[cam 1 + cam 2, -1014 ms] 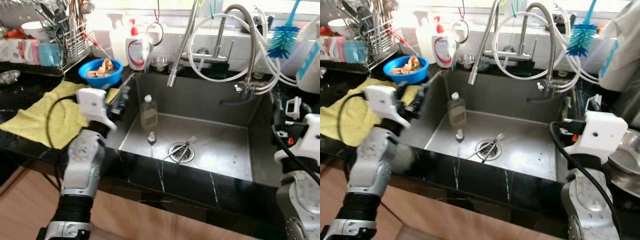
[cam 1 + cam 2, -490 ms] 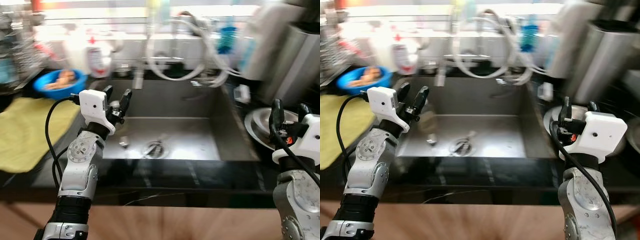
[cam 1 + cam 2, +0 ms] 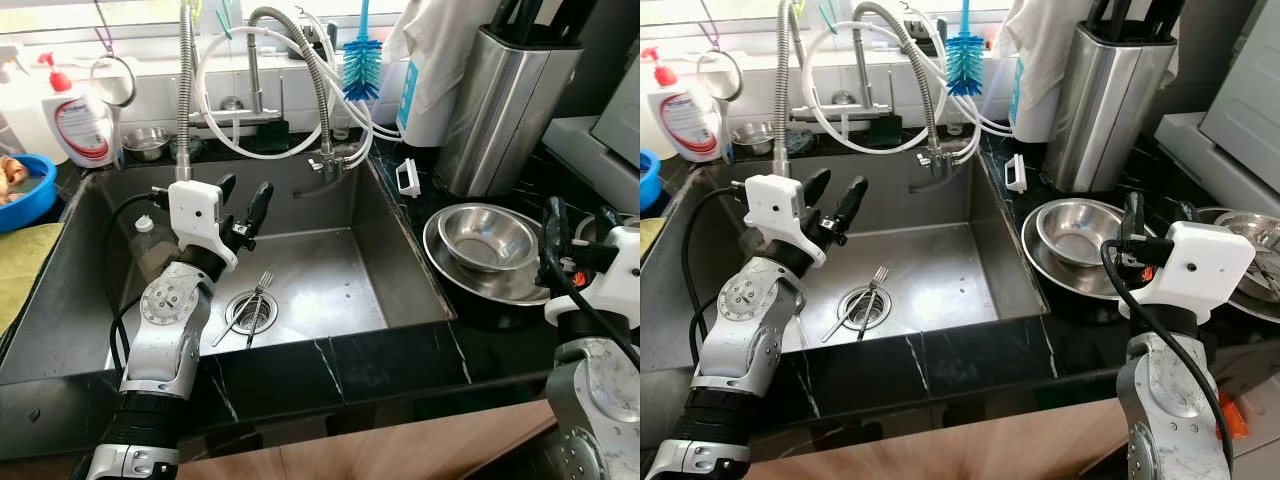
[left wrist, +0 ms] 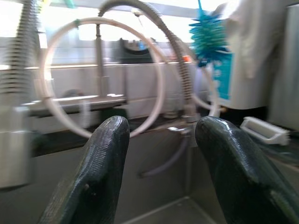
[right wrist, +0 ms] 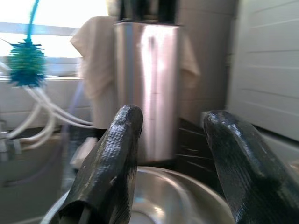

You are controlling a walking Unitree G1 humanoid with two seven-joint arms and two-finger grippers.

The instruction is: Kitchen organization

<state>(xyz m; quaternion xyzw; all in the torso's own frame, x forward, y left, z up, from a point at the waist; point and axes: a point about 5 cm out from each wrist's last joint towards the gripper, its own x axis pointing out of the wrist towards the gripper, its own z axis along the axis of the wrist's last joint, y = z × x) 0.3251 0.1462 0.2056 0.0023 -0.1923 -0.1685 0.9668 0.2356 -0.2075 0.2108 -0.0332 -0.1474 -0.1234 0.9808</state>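
Left eye view: left gripper [image 3: 243, 194] raised over the sink [image 3: 395, 262], fingers spread apart, grasping nothing. Below and just ahead of it, a fork [image 3: 257, 300] and another piece of cutlery lying across the drain [image 3: 246, 312]. Beyond it, a coiled spring faucet [image 3: 300, 70] with white hoses, and a blue bottle brush [image 3: 361, 62] hanging behind. Off to its left, a small clear bottle [image 3: 146, 233] standing against the sink wall, a white soap dispenser [image 3: 77, 115] and a blue bowl [image 3: 20, 187] at the frame edge. Right gripper [image 3: 578, 222] held up near the right edge, fingers parted and empty, just beside stacked steel bowls [image 3: 489, 245] on the black counter [image 3: 390, 358]; tall steel canister [image 3: 510, 100] farther back.

Right eye view: same scene shifted, adding further steel dishes [image 3: 1252, 262] beyond the right gripper, cut off in the other eye; blue bowl reduced to a sliver.

Left wrist view: two black fingertips [image 4: 100, 163] wide apart, nothing between; faucet coil, hose loop and blue brush blurred ahead. Corner of the sink floor at the bottom, cutlery out of frame here.

Right wrist view: both fingers [image 5: 114, 161] apart, released; steel canister with a pale cloth [image 5: 96, 79] draped behind it straight ahead, rim of a steel bowl under the fingertips, blue brush off to one side.
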